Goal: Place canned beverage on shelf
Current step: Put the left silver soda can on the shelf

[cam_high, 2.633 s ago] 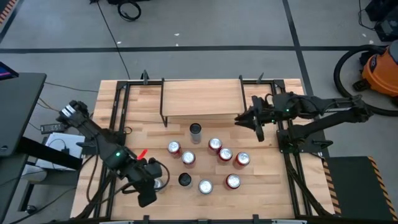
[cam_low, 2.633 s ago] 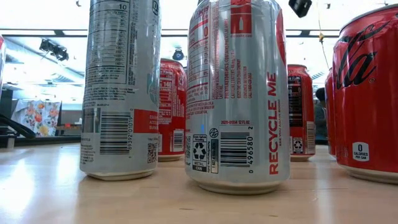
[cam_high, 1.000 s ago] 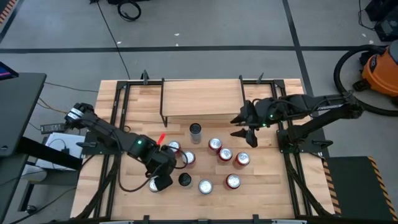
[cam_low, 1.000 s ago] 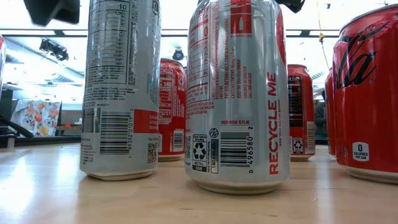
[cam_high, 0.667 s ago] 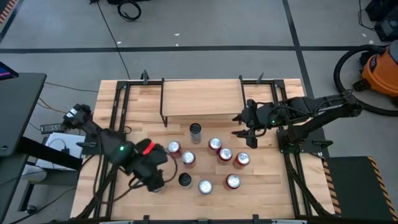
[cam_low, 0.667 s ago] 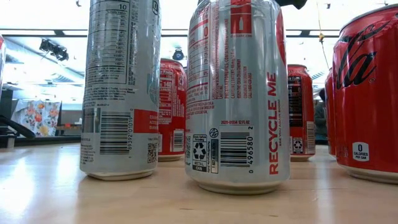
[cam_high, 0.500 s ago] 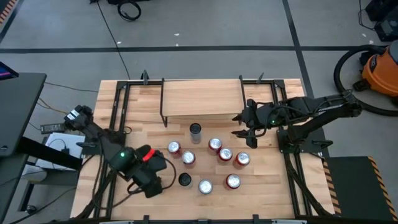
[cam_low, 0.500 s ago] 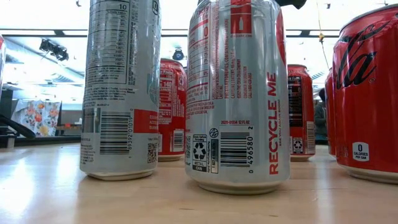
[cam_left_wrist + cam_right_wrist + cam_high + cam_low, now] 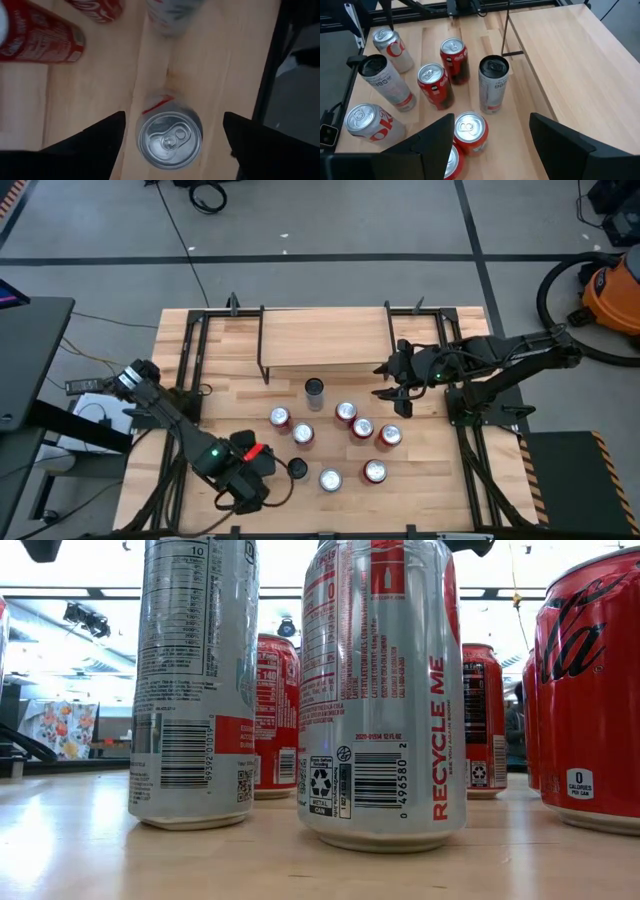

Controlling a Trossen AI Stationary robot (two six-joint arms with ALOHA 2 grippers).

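Seen from above, the left claw [image 9: 248, 485] hangs fingers apart over a silver-topped can [image 9: 170, 139] at the desk's [image 9: 420, 480] seven o'clock, the right claw [image 9: 392, 380], also spread, hovers at two o'clock beside the empty shelf [image 9: 325, 337] at twelve.

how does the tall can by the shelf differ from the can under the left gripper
The tall can is slimmer and taller, with a dark top; the can under the left gripper is a shorter, standard can with a bright silver top. The tall can stands right in front of the shelf; the other stands near the table's front edge, between the open fingers of the left gripper. Both stand upright, unheld.
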